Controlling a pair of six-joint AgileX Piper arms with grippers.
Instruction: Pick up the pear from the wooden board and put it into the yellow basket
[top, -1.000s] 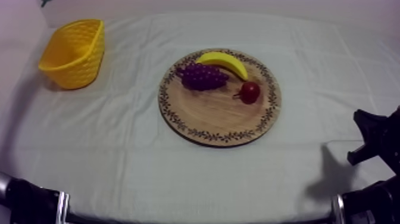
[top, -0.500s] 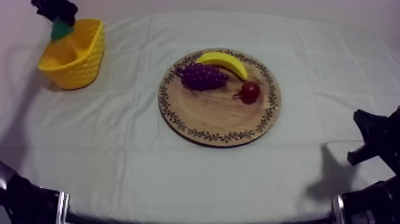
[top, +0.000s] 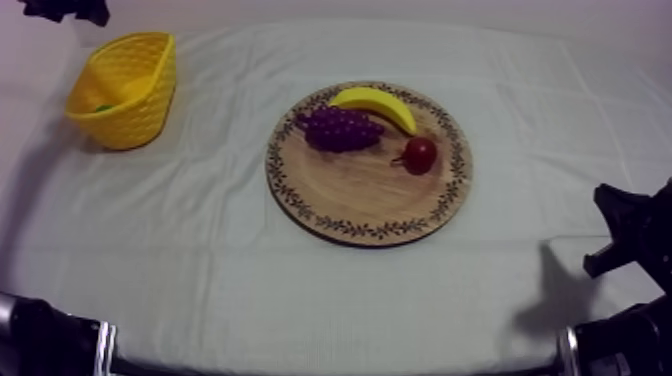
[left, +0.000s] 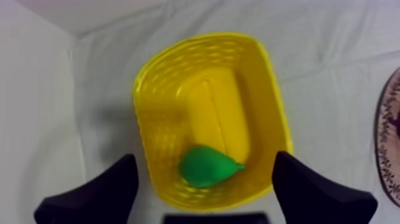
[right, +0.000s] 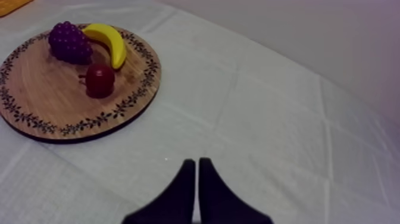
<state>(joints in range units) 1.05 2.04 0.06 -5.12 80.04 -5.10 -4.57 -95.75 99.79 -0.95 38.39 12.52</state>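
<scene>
Pear (left: 208, 167) now down in yellow basket (left: 143, 89), lying on side near one wall. Half second ago left gripper (left: 205, 156) held it over basket. Now it has let go: fingers wide apart, nothing between them, high above basket. Right gripper (right: 196, 167) pinched tight, empty, well above table, near its edge. Board (top: 360, 200) has banana (top: 377, 104), grapes (top: 340, 128), small red fruit (top: 419, 154). Job looks done. Left arm likely just needs to pull back.
</scene>
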